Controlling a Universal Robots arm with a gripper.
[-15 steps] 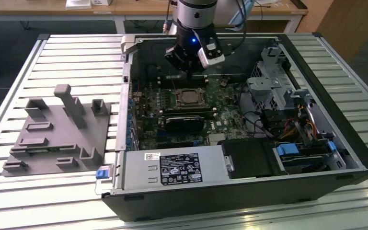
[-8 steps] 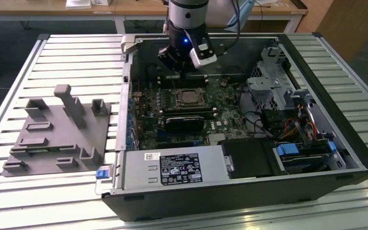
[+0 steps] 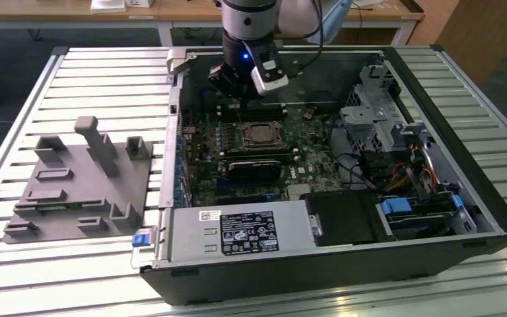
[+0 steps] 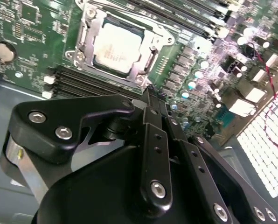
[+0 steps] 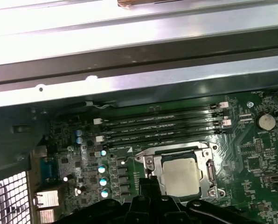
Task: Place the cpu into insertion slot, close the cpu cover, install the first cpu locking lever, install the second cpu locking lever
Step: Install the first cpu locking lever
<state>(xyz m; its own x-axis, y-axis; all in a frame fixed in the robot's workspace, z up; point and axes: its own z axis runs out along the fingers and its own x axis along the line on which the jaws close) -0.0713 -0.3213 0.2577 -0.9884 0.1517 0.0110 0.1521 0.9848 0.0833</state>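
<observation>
Exterior view: gripper (image 3: 235,94), fingers pressed together with nothing between them, hanging tip-down inside the open computer case (image 3: 465,218), near the socket (image 3: 258,134) and at its 11 o'clock. Arm: upright column coming down from 12 o'clock, wrist straight, tool aimed at the board. In the second wrist view the fingertips (image 4: 150,95) sit just beside one socket corner; touching or apart, cannot tell. Chip (image 5: 178,175): seated in the socket, pale top up. Cover plate (image 4: 84,39): lying flat around the chip. Memory slots (image 5: 162,125): beside the socket. Grey parts holder (image 3: 73,181): at 9 o'clock of the case, well apart. Step in hand, by judgement: locking the levers, since placing and cover-closing look done; whether either lever is latched cannot be told. This step calls for a closed tip pushing a thin lever under its hook.
</observation>
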